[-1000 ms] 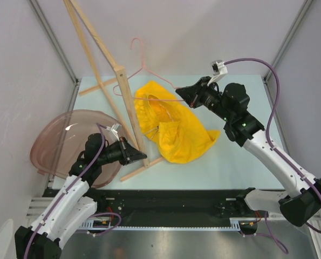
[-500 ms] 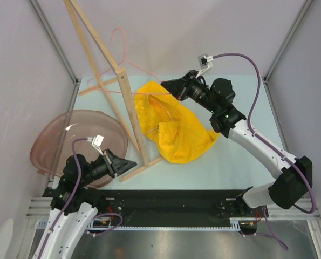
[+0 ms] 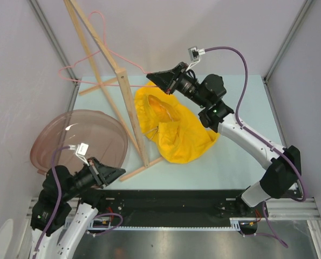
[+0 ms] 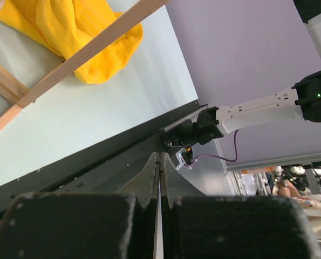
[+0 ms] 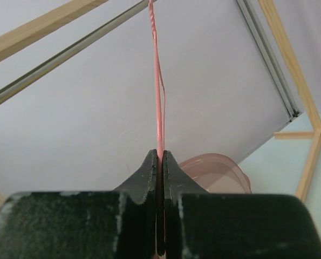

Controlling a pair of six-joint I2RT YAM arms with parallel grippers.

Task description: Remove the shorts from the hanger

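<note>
From above, my right pincer (image 3: 149, 77) is clamped on the pink wire hanger (image 3: 122, 59), held in the air across the wooden rack (image 3: 130, 108). The yellow shorts (image 3: 176, 129) lie crumpled on the table (image 3: 236, 156) just beside the rack, off the hanger. My left wrist view shows my left pincer (image 4: 159, 156) pressed together on nothing, with the shorts (image 4: 68, 27) beyond a rack bar (image 4: 84, 51). My right wrist view shows the right pincer (image 5: 160, 154) pinching the hanger (image 5: 157, 97) wire, which runs straight up beside the rack (image 5: 311, 156).

Shorts (image 3: 176, 129), hanger (image 5: 159, 108), rack (image 3: 129, 102) — one each; two tools (image 3: 114, 171) (image 3: 152, 77); perhaps one bowl (image 3: 57, 140)
</note>
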